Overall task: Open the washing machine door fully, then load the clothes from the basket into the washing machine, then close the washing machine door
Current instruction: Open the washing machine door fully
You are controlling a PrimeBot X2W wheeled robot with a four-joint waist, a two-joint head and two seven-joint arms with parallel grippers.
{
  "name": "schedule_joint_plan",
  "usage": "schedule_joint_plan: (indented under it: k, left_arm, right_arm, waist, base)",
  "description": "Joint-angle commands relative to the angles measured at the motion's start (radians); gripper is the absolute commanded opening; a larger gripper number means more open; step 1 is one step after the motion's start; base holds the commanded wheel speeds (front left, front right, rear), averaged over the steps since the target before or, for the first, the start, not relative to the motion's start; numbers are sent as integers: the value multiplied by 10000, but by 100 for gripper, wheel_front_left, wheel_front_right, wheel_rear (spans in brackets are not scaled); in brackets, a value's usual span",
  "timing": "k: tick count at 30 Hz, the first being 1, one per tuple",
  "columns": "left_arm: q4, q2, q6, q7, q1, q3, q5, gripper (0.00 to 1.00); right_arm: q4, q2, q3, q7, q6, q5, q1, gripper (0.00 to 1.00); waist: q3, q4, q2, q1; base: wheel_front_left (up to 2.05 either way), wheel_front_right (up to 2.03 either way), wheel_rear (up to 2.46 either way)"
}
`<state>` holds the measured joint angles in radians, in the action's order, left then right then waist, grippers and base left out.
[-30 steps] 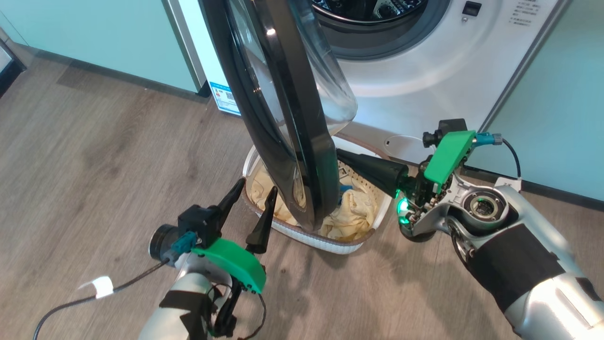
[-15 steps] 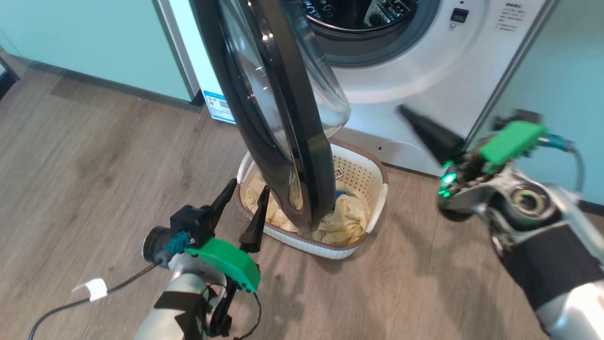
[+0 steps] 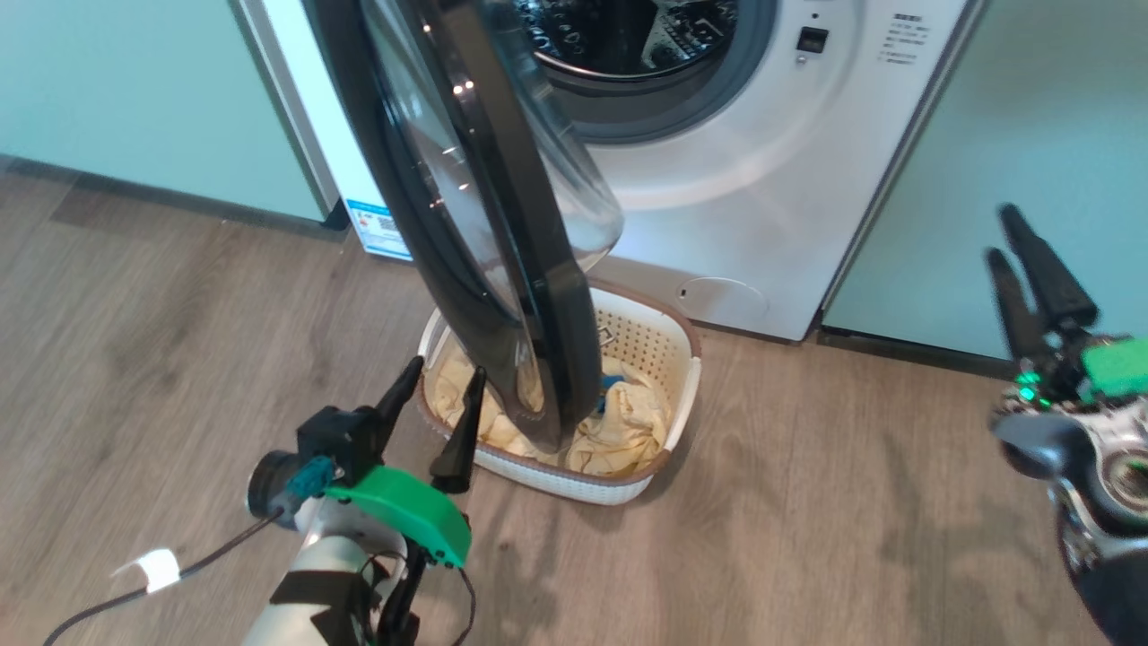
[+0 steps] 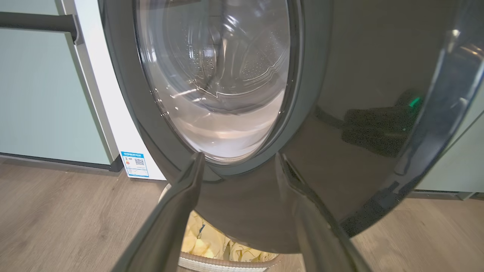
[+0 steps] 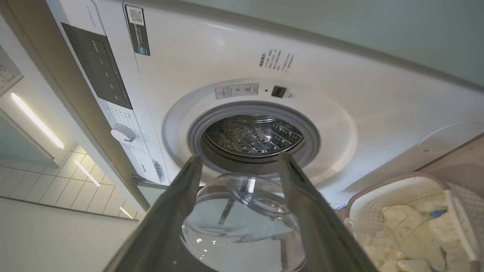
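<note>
Flooring (image 3: 161, 359) of grey-brown wood grain is spread across the scene, and a pale green cabinet (image 3: 134, 90) is set at the far left. Just beside it, a blue-edged QR sticker (image 3: 381, 231) is fixed low on the white side of the washing machine (image 3: 762, 179). At the lower left the left gripper (image 3: 448, 366) is held with its two dark fingers parted and nothing between them. Their tips are placed close to the left rim of the basket (image 3: 679, 377) and before the lower edge of the washing machine door (image 3: 543, 296), though contact with the door cannot be judged. The door is swung out nearly edge-on to the head camera, its glass bowl turned to the right, and its lowest part is hung over the basket. The basket is stood on the floor just in front of the machine, and the pale yellow clothes (image 3: 628, 426) are heaped inside it, with a small blue part shown among them. Behind, the steel drum (image 3: 628, 36) is laid open within its grey rim. At the far right the right gripper (image 3: 1000, 233) is raised well apart from the basket, fingers spread, with nothing held.
</note>
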<state>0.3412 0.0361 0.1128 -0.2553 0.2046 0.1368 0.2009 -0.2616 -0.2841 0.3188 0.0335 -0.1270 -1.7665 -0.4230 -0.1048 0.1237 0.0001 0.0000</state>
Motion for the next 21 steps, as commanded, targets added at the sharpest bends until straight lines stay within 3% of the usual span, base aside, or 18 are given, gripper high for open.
schedule_joint_plan:
  k: [1, 8, 14, 21]
  left_arm:
    - [-283, 170, 30, -65, 233, -413, -93, 100]
    - [-279, 234, 47, -65, 144, -727, -157, 100]
    - [-302, 257, 49, -65, 6, -931, -208, 100]
    - [-283, 292, 66, -65, -92, -1067, -225, 100]
  right_arm:
    - [446, -324, -61, 305, -37, 330, -79, 100]
    - [466, -1311, 91, 2000, -37, 3365, 876, 100]
    - [108, -1284, -487, 2258, -37, 5840, 1662, 100]
    - [550, -521, -2025, 2279, -37, 9021, 2612, 100]
  waist:
    - [37, -103, -1, 0]
    - [129, -445, -1, 0]
    - [252, -714, -1, 0]
    - [328, -894, -1, 0]
  base:
    - [0, 0, 0]
    - [0, 0, 0]
    - [0, 0, 0]
    - [0, 0, 0]
